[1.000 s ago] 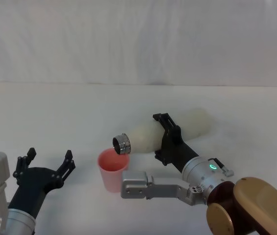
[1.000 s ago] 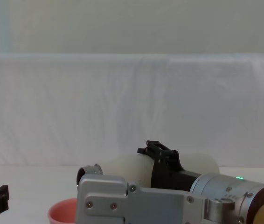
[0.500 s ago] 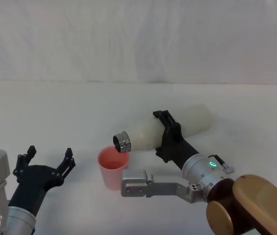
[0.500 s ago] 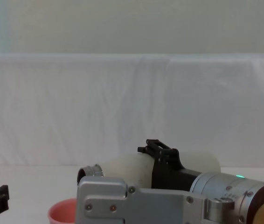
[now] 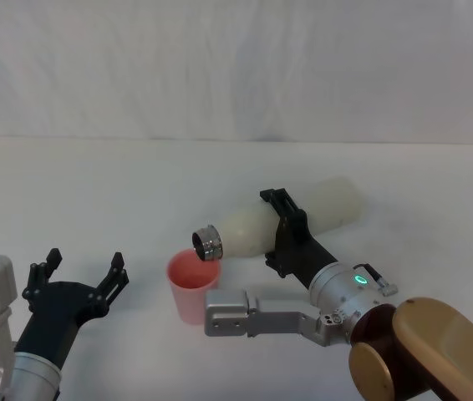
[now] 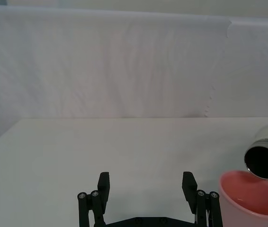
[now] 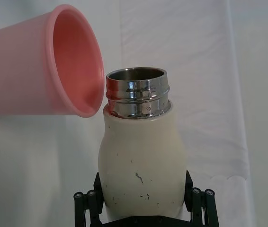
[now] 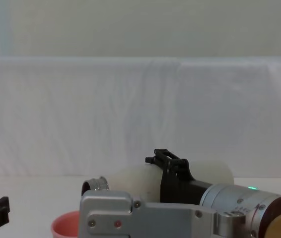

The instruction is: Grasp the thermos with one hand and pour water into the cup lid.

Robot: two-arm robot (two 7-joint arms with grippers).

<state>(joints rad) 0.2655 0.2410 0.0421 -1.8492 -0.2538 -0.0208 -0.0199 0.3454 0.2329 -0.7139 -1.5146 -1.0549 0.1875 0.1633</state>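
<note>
My right gripper (image 5: 277, 232) is shut on the middle of the cream-white thermos (image 5: 249, 227), which it holds nearly horizontal above the table. The steel neck (image 5: 207, 243) points left and slightly down, just over the right rim of the pink cup lid (image 5: 191, 288). The cup lid stands upright on the table. The right wrist view shows the open steel mouth of the thermos (image 7: 141, 161) beside the cup lid's rim (image 7: 72, 61). In the left wrist view the mouth (image 6: 265, 160) hangs right above the cup lid (image 6: 250, 201). My left gripper (image 5: 84, 261) rests open to the cup lid's left, holding nothing.
The white table (image 5: 136, 184) stretches back to a white cloth backdrop (image 5: 236, 67). My right forearm and its grey bracket (image 5: 245, 322) lie in front of the cup lid, near the table's front edge.
The thermos's base end has risen slightly, tipping the neck a little lower over the cup lid. The left arm has not moved.
</note>
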